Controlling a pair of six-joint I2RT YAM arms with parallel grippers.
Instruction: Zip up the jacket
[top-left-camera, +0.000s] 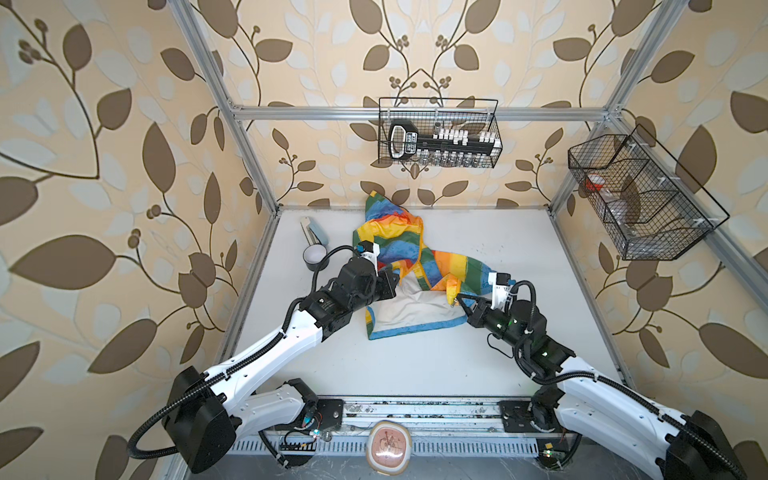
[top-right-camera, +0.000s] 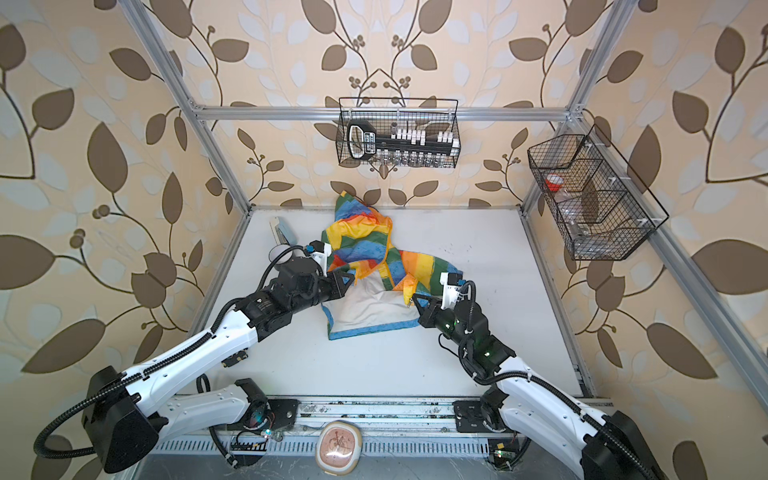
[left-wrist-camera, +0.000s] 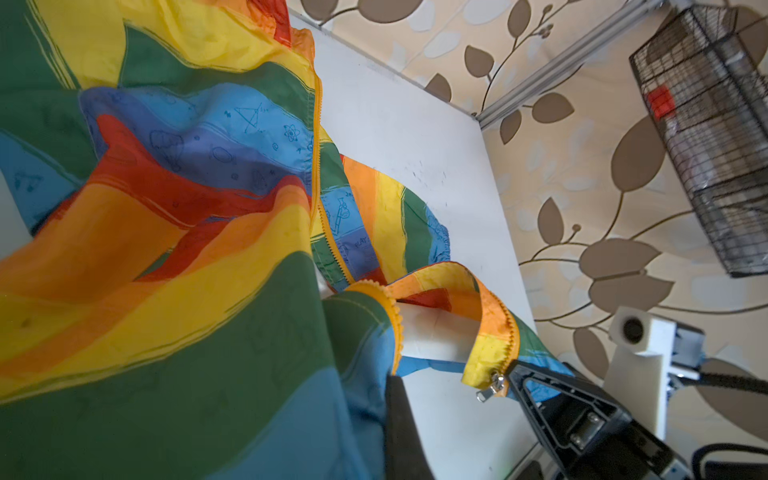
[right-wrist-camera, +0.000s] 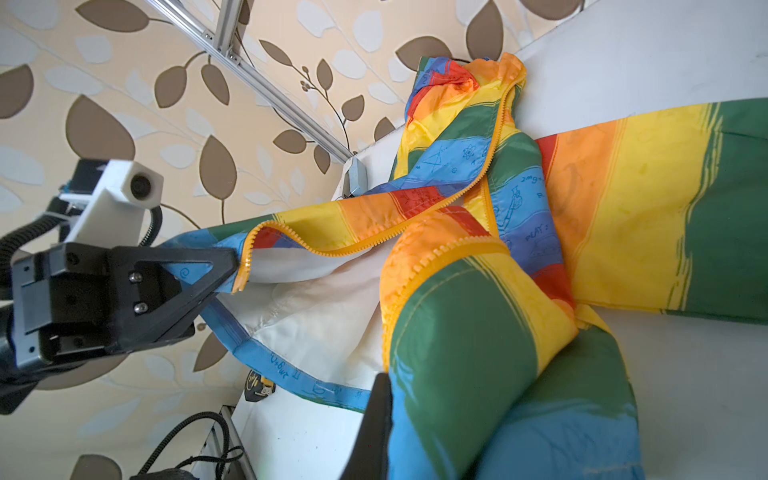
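Observation:
The rainbow jacket (top-left-camera: 399, 253) (top-right-camera: 365, 251) lies crumpled at the back middle of the white table, open, with its white lining (top-left-camera: 409, 305) showing. My left gripper (top-left-camera: 397, 276) (top-right-camera: 353, 277) (left-wrist-camera: 392, 380) is shut on the blue bottom corner of one front panel, beside its orange zipper teeth (right-wrist-camera: 316, 249). My right gripper (top-left-camera: 457, 297) (top-right-camera: 412, 297) (right-wrist-camera: 384, 376) is shut on the bottom end of the other panel, where the silver zipper slider (left-wrist-camera: 492, 384) hangs. The two zipper halves are apart. Both held corners are lifted off the table.
A grey cup (top-left-camera: 314, 257) and a pale flat object (top-left-camera: 313, 232) sit at the back left of the table. Wire baskets hang on the back wall (top-left-camera: 440, 133) and the right wall (top-left-camera: 640, 199). A round pale object (top-left-camera: 390, 446) lies at the front rail.

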